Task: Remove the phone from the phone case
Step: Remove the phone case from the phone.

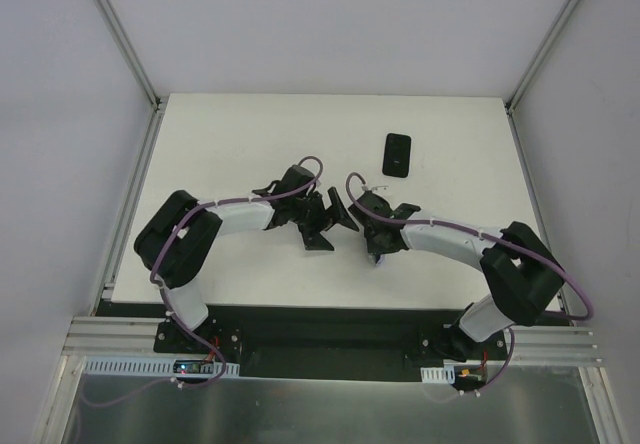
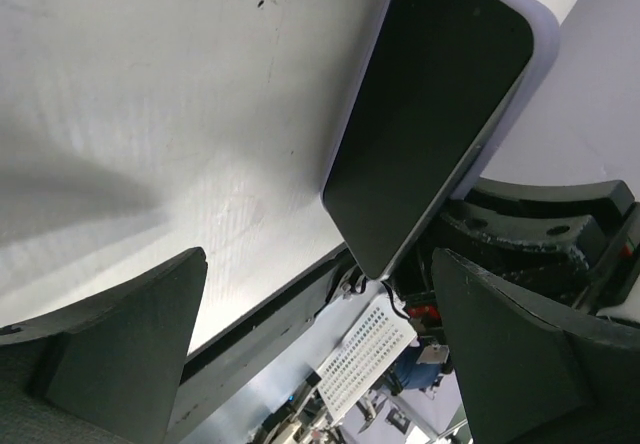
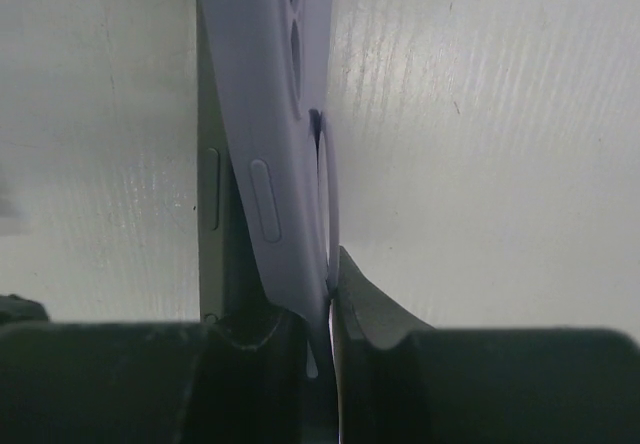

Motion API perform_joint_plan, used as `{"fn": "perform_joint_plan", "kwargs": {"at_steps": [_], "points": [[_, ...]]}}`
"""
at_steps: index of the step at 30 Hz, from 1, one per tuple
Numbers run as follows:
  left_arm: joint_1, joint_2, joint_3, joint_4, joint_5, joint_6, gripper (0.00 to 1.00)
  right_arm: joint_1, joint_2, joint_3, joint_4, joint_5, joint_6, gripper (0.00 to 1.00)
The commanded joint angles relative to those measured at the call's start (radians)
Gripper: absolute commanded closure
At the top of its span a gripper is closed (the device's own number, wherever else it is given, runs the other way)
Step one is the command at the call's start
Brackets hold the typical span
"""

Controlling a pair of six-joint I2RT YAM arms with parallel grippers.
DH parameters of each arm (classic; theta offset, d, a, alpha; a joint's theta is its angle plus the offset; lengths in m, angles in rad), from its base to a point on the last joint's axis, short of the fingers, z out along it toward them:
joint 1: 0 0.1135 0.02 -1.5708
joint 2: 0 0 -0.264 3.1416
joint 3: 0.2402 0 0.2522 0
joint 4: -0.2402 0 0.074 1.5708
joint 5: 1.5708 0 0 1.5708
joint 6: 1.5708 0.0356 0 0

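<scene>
On the white tabletop [image 1: 230, 134], toward the upper right of the top view: one black slab [image 1: 397, 154], lying flat, well apart from both arms, blocking nothing. Purple cables [image 1: 240, 201] strung along each arm. At mid-frame, both wrists nose to nose, crowding the view there.

Counted: two arms, two tools, one phone, one case, one slab.

Right tool [image 3: 318, 309] pressed onto the lavender case [image 3: 285, 114], pinching it edge-on, up off the tabletop. Phone [image 2: 425, 114] in that case, dark screen toward the left wrist camera, lavender rim showing along its upper right corner. Left tool [image 2: 320, 264] spread wide, one finger [image 2: 120, 349] at lower left, the other at lower right, gripping nothing, the phone just beyond the tips.

In the top view, phone and case mostly hidden among black fingers. In the right wrist view, only a thin dark strip of phone beside the case, upper end cut off by the frame. Slab too small to tell phone from case.
</scene>
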Motion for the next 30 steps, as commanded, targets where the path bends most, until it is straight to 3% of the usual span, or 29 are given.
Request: {"fn": "perform_joint_plan", "kwargs": {"at_steps": [1,7,13,18,30], "points": [[-0.026,0.056,0.080,0.028,0.001,0.012,0.08,-0.046,0.141,-0.142,0.206,-0.086,0.053,0.83],[-0.038,0.104,0.106,0.054,0.005,0.014,0.10,-0.049,0.115,-0.174,0.252,-0.112,0.028,0.86],[-0.046,0.116,0.123,0.064,0.020,0.038,0.10,-0.052,0.052,-0.234,0.342,-0.167,-0.016,0.99],[-0.046,0.110,0.126,0.076,0.071,0.083,0.09,-0.049,-0.023,-0.276,0.384,-0.193,-0.101,0.99],[-0.053,0.062,0.092,0.088,0.042,0.109,0.13,-0.049,-0.091,-0.276,0.376,-0.279,-0.222,0.99]]}}
